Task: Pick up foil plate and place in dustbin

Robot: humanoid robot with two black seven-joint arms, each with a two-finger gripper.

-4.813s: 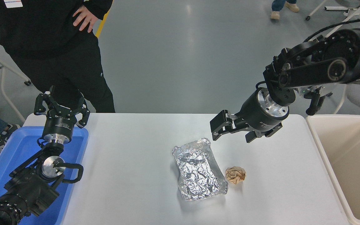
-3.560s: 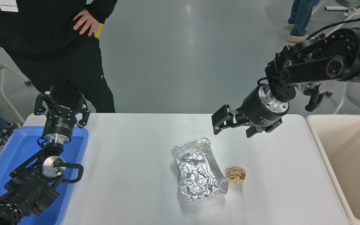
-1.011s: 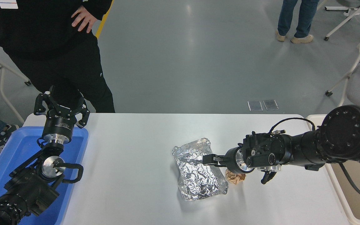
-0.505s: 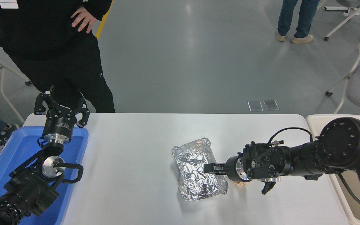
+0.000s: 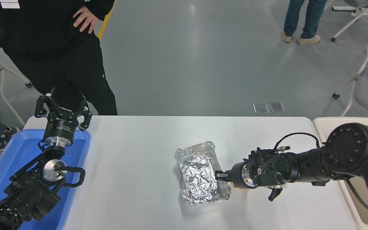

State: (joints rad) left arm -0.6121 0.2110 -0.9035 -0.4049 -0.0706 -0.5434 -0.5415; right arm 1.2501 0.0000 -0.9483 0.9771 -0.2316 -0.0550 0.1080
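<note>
Head view: right gripper [image 5: 219, 175] lies low across the white table [image 5: 133, 166], reaching left, fingers clamped on the foil plate [image 5: 200, 177] at its right rim, judged a grasp before lifting.
Plate place: mid-table, well left of the dustbin [image 5: 323, 123].
Nearby: paper ball almost hidden under the wrist.
Left gripper [image 5: 63, 108]: parked, spread, over the blue tray [image 5: 14, 150].
Far side: person [image 5: 49, 48] standing.
</note>
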